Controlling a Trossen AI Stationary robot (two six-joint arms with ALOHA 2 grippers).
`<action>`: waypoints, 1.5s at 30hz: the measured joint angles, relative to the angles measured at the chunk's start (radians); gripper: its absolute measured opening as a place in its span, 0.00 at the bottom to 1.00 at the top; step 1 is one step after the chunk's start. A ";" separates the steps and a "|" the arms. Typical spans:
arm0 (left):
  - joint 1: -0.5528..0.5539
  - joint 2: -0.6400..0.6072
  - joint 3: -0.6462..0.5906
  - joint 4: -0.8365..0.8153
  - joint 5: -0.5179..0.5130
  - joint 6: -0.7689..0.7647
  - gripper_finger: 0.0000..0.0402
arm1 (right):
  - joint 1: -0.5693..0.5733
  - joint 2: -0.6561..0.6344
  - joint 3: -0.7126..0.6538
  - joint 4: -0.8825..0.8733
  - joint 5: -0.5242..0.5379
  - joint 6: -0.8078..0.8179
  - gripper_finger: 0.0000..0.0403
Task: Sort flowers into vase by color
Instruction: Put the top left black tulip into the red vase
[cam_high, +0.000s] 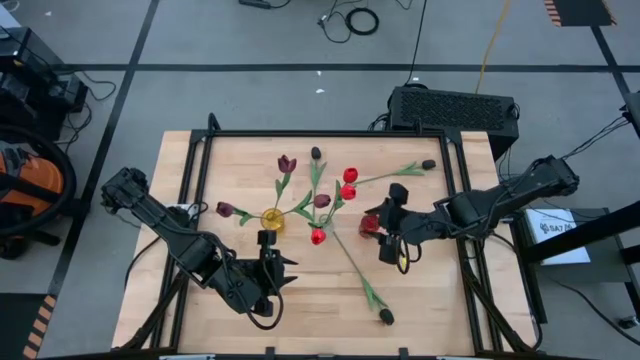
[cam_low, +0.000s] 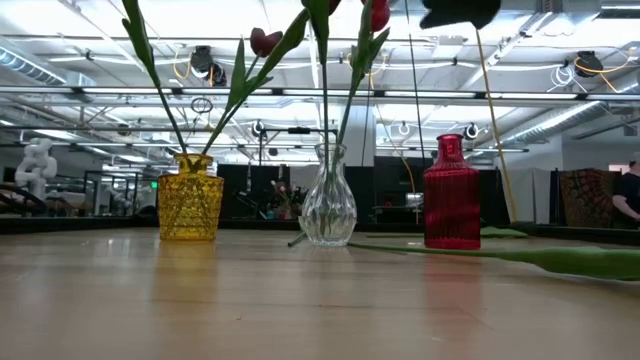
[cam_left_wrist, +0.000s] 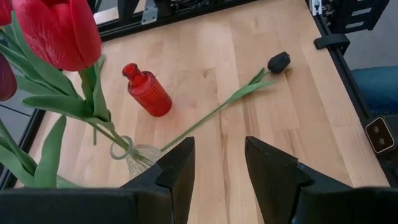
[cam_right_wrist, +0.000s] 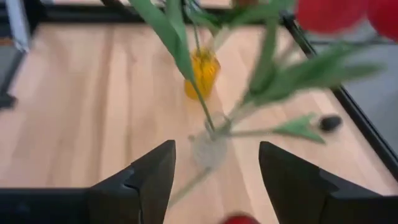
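We are holding our left gripper (cam_left_wrist: 216, 171) open with nothing in it. The black tulip (cam_left_wrist: 278, 61) is lying on the table (cam_left_wrist: 273, 118) ahead of those jaws. Our right gripper (cam_right_wrist: 214, 180) is partly open too, and the clear vase (cam_right_wrist: 209, 148) of red tulips (cam_right_wrist: 326, 14) is sitting just ahead between its jaws.

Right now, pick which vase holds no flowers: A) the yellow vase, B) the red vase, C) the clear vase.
B: the red vase stands bare at its neck, while green stems rise from the yellow vase and the clear vase.
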 joint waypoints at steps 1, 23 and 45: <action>0.000 0.000 0.000 0.000 0.000 0.000 0.37 | -0.001 -0.006 0.000 -0.033 0.010 0.004 0.56; 0.002 0.076 -0.142 0.058 -0.007 -0.186 0.37 | -0.245 -0.043 -0.242 -0.322 0.247 -0.030 0.37; -0.041 0.233 -0.255 0.253 -0.028 -0.440 0.37 | -0.862 -0.112 -0.283 0.078 -0.334 -0.369 0.29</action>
